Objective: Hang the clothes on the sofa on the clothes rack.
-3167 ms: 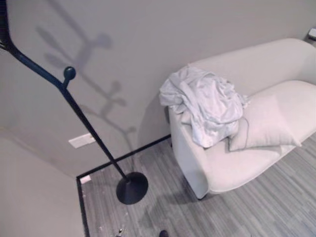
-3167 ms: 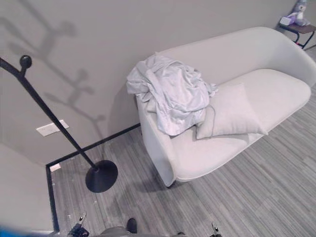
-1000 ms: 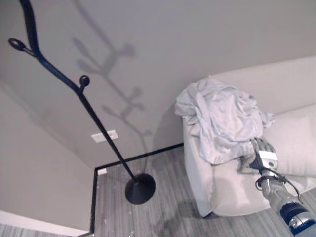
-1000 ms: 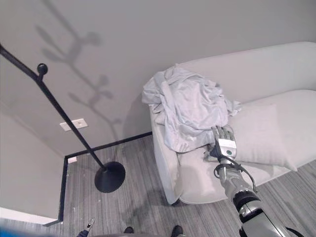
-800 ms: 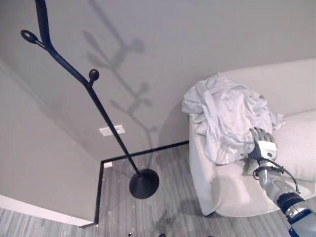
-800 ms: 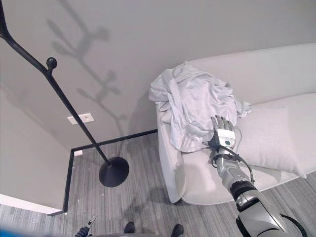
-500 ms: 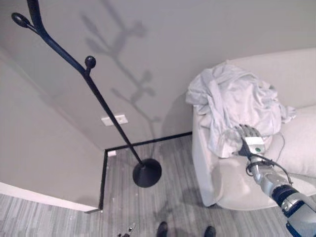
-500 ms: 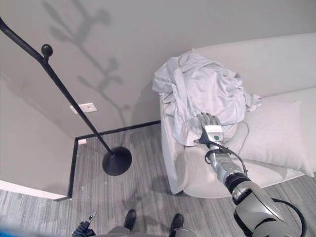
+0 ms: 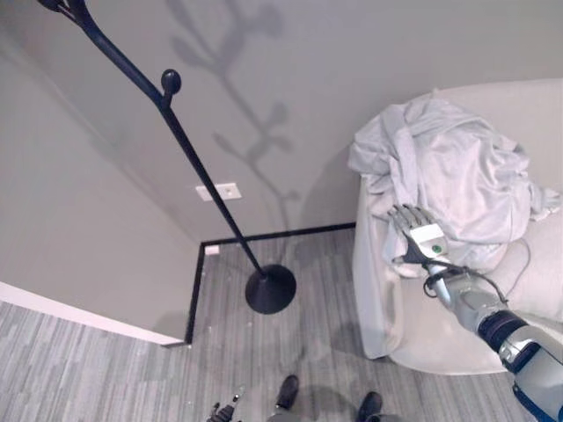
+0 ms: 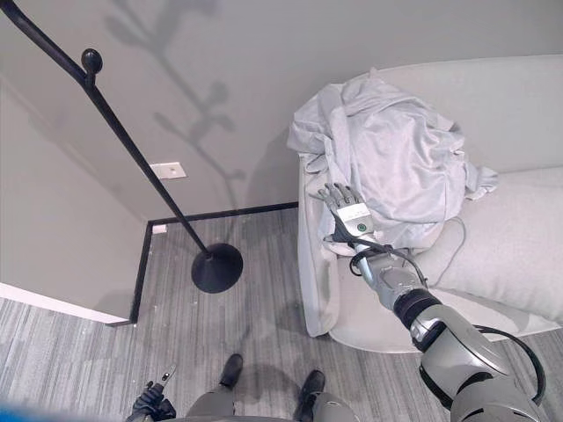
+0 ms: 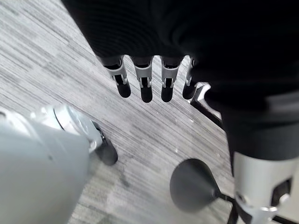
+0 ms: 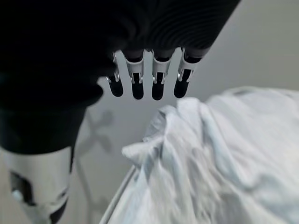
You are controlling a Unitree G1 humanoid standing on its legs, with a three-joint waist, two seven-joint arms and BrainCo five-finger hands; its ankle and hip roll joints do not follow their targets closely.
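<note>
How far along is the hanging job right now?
Nothing is hung: the clothes rack stands bare. In hand: the open right robot hand is at the front of the clothes heaped on the sofa arm, not gripping. Grasping, carrying and hanging remain.

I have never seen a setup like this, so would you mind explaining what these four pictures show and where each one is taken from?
This is a two-legged humanoid robot. The two wide pictures come from a stereo camera on its head, looking down. The two close ones come from cameras on its wrists, looking along each hand. A pale sofa stands by the wall, with a crumpled light grey garment heaped on its arm end and a cushion beside it. A black clothes rack stands on the floor to the left. The right hand, fingers straight, reaches at the garment's edge and grips nothing. The left hand hangs open above the floor.
</note>
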